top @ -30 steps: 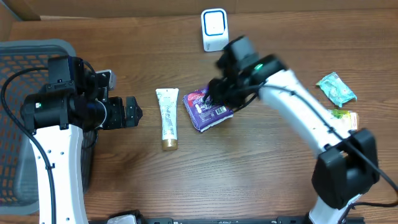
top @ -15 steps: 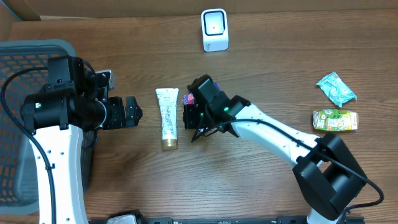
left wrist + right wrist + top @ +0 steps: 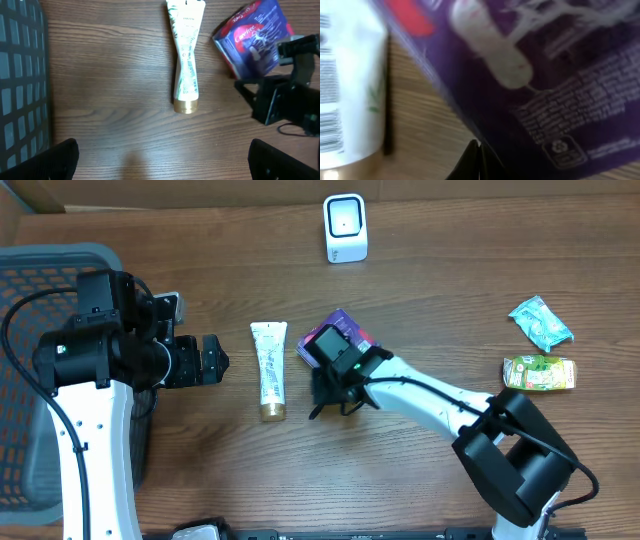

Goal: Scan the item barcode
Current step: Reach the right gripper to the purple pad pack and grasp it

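My right gripper is down at the near edge of the glossy purple plastic packet, which lies mid-table just right of the white squeeze tube with a gold cap. Its jaws are pressed together; my wrist view shows the dark fingertips meeting right against the wrapper, but I cannot tell whether a fold of film is pinched between them or they have closed on nothing. My left gripper hangs spread wide and empty over the brown wooden table, left of the tube and beside the dark mesh basket.

I judge the step in hand to be securing the packet so it can go to the small white barcode scanner at the far edge. To do that well, I should test the hold with a slow lift and watch whether the packet's edge rises with me; if it stays flat, I should open, push further over the edge and close again. A thin film grip may slip or let the packet swing, so the carry should be gentle. I cannot see a barcode on the upper face; a logo, artwork and small print cover much of it; the code side must end up facing the scanner's window.
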